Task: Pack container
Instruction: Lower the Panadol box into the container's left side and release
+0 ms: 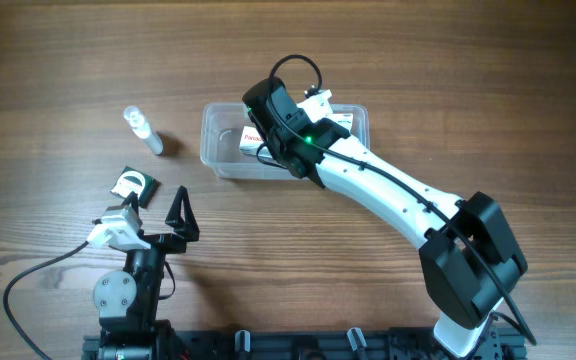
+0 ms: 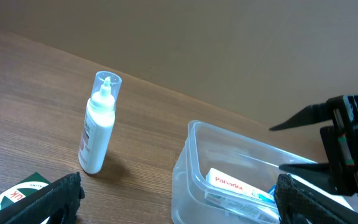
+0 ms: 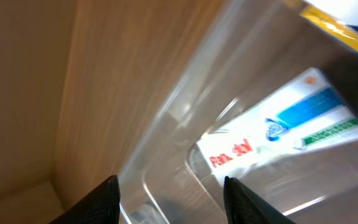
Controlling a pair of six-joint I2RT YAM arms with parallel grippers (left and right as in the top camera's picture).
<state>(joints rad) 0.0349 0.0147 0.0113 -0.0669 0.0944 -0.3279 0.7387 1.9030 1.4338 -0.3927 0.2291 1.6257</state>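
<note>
The container (image 1: 218, 150), a clear plastic tub, stands at mid table. In it lies a white Panadol box (image 3: 278, 134), also seen in the left wrist view as the same box (image 2: 235, 185) behind the container's wall (image 2: 188, 168). My right gripper (image 3: 173, 205) hangs over the tub's inside, open, with nothing between its fingers. The right arm (image 1: 298, 130) covers much of the tub from above. My left gripper (image 2: 176, 208) is open near the table's front left, apart from the tub and holding nothing.
A small white bottle (image 1: 143, 130) with a clear cap stands left of the tub; the bottle (image 2: 98, 124) also shows in the left wrist view. A green and white box (image 1: 133, 185) lies by the left gripper. A yellow and blue box (image 3: 340, 18) shows in the tub.
</note>
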